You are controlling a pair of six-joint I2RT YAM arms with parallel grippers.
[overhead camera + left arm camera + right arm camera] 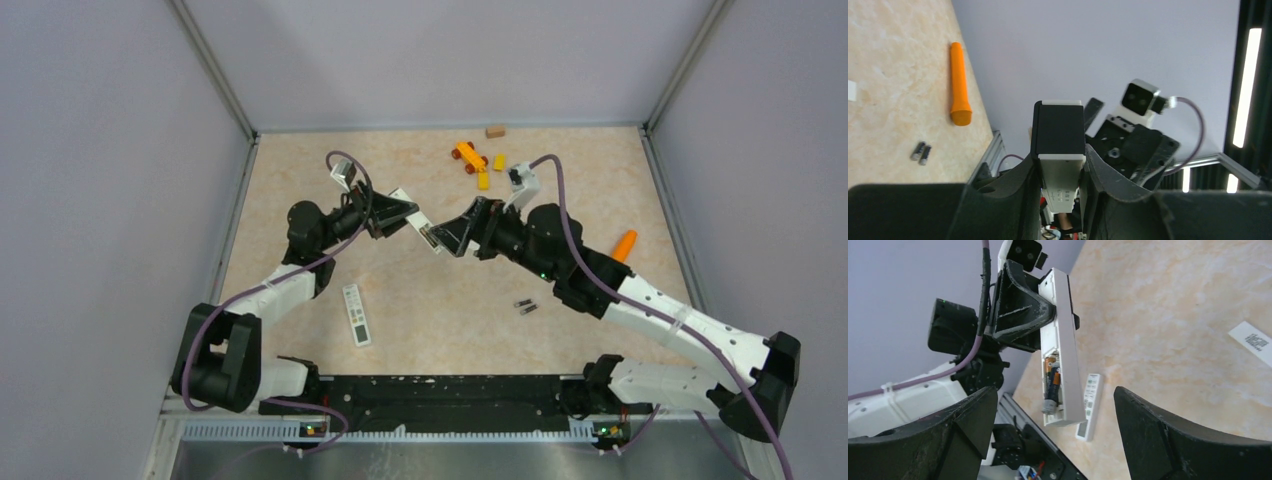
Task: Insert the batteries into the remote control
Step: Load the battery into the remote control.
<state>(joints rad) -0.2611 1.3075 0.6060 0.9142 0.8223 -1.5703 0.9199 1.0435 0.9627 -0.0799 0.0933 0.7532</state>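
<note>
Left pincer (398, 212) clamped on slim white bar-shaped remote control (1068, 355), aloft mid-frame | right pincer (445, 232) apart beside it | orange-black cylindrical batteries (1052, 385) in its open bay | step: seating, seemingly | next: press flush, fit cover.

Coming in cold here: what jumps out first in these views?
The left gripper holds the remote control up off the table, its battery bay open with cells inside. The right gripper faces it, jaws wide and empty. Two loose batteries lie on the table near the right arm.
</note>
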